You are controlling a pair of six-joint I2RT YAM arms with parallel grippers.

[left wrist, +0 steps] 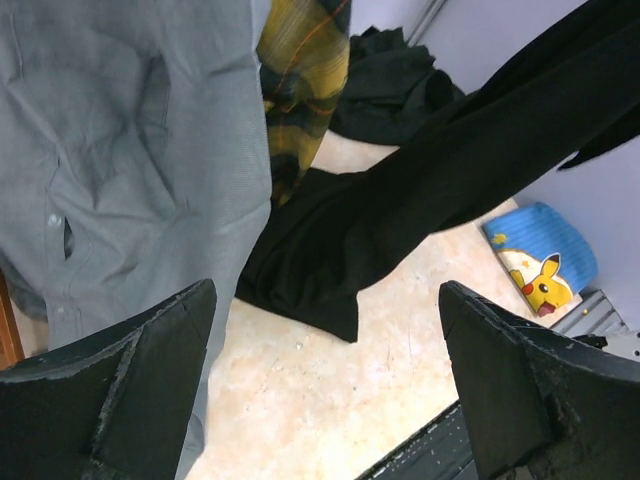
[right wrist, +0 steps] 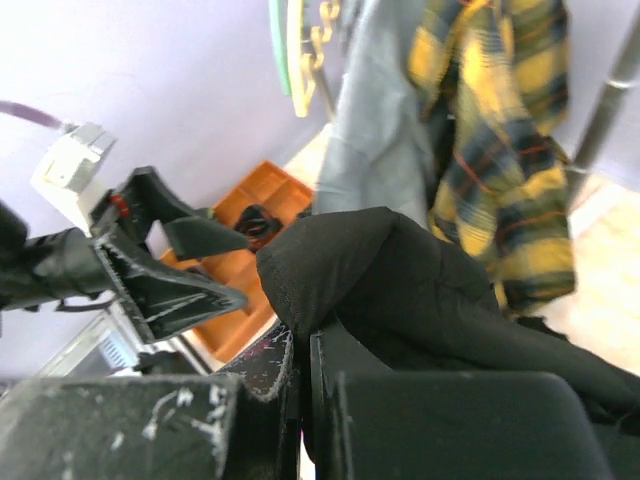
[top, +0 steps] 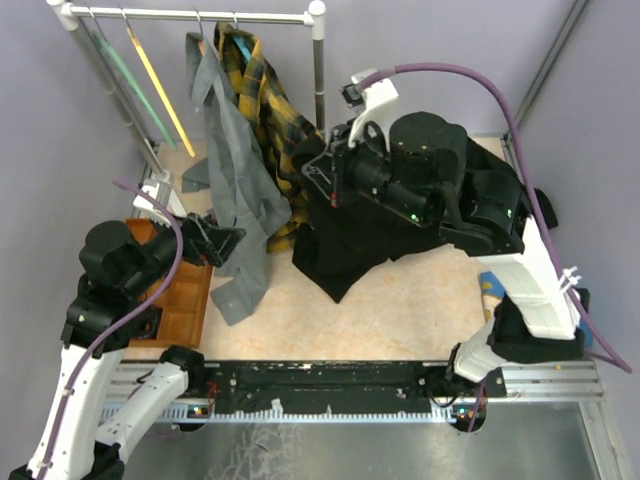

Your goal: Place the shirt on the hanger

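Observation:
The black shirt [top: 365,240] hangs from my right gripper [top: 318,180], lifted at mid table with its lower part resting on the tabletop. In the right wrist view the right gripper [right wrist: 305,350] is shut on a fold of the shirt [right wrist: 380,270]. The yellow hanger [top: 160,90] hangs empty on the rack at the back left, far from the shirt. My left gripper [top: 218,240] is open and empty beside a hanging grey shirt. In the left wrist view the left gripper [left wrist: 330,400] is over bare table, with the black shirt [left wrist: 400,200] stretched across above it.
The rack bar [top: 200,15] carries a pale green hanger [top: 125,80], a grey shirt [top: 235,190] and a yellow plaid shirt [top: 265,110]. An orange tray [top: 185,300] lies at the left. A blue Pikachu item [left wrist: 540,250] lies at the right. Another black garment [left wrist: 390,90] lies at the back.

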